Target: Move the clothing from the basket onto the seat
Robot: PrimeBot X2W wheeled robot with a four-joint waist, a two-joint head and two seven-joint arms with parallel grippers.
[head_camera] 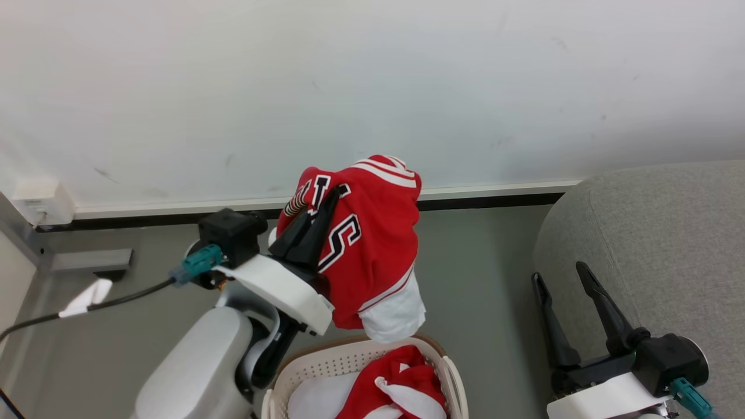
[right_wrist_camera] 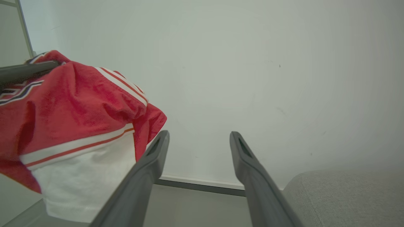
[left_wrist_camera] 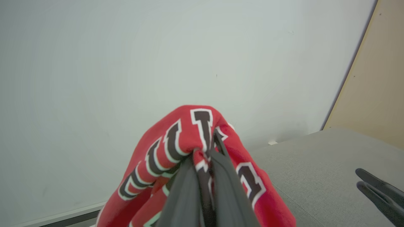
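My left gripper (head_camera: pixel 333 194) is shut on a red garment (head_camera: pixel 372 244) with white trim and black-and-white letters, holding it in the air above the basket (head_camera: pixel 448 378). In the left wrist view the fingers (left_wrist_camera: pixel 221 176) pinch the lettered cloth (left_wrist_camera: pixel 176 148). A second red and white garment (head_camera: pixel 401 384) lies in the cream basket with the tan rim. The grey seat (head_camera: pixel 657 244) stands at the right. My right gripper (head_camera: pixel 560 272) is open and empty in front of the seat. The right wrist view shows the hanging garment (right_wrist_camera: pixel 69 126) left of the spread fingers (right_wrist_camera: pixel 148 170).
A white wall (head_camera: pixel 372 87) with a dark baseboard (head_camera: pixel 483 202) runs behind. Grey floor (head_camera: pixel 483 273) lies between basket and seat. A wall box (head_camera: pixel 41 203) and a cable (head_camera: pixel 116 299) are at the left. A tan panel (left_wrist_camera: pixel 375 78) rises beyond the seat.
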